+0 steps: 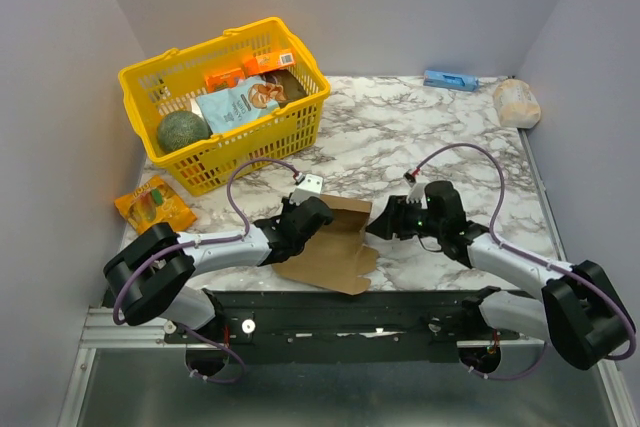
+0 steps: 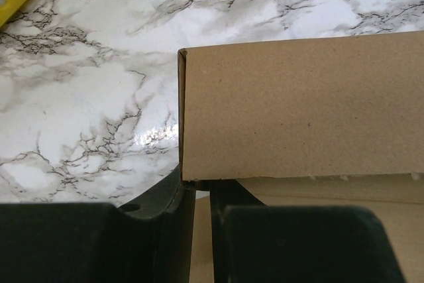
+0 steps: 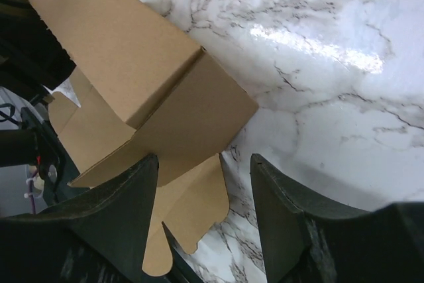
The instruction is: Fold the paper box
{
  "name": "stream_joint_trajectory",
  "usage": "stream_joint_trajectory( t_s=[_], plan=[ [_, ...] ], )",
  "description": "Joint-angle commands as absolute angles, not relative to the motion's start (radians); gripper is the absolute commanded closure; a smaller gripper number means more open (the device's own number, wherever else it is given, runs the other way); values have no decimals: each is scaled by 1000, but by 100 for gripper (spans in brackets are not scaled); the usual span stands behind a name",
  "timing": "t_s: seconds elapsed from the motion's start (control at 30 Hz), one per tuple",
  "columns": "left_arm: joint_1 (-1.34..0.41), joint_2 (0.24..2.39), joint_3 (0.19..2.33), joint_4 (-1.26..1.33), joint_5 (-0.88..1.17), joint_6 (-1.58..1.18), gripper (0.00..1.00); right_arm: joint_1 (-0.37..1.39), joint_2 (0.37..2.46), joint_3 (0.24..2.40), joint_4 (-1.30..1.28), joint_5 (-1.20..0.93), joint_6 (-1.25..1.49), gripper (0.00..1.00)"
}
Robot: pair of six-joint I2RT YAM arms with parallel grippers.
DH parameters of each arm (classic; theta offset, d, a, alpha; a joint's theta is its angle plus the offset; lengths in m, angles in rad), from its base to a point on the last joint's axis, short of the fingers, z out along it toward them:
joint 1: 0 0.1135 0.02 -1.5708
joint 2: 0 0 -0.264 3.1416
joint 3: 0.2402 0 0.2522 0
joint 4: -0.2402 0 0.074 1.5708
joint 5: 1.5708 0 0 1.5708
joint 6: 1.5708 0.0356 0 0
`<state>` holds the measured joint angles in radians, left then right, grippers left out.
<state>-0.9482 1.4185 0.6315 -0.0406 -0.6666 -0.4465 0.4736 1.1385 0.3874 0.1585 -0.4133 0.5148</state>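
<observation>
Pinching paper box (image 1: 338, 247) left edge w/ L jaws | R jaws spread, just beside right edge

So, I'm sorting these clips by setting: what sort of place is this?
Probably a robot lab test cell: grey walls enclose a marble-pattern table, the left arm and right arm are bolted to a rail at its edge with a paper box between them, and a yellow basket of packets looks like props.
</observation>
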Motion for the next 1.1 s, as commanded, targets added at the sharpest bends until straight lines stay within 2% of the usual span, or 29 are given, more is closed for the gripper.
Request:
stream_joint_trajectory(
  t_s=[0.0, 0.8, 1.07],
  plan=[
    [-943, 1424, 637, -80, -673, -434, 80, 491, 1186, 385, 279, -413, 499, 34],
    [-943, 1399, 620, -60, -653, -420, 80, 571, 1393, 407, 590, -236, 410, 36],
    [-943, 1404, 621, -61, -653, -419, 81, 575, 1425, 393, 689, -181, 382, 43]
  ],
)
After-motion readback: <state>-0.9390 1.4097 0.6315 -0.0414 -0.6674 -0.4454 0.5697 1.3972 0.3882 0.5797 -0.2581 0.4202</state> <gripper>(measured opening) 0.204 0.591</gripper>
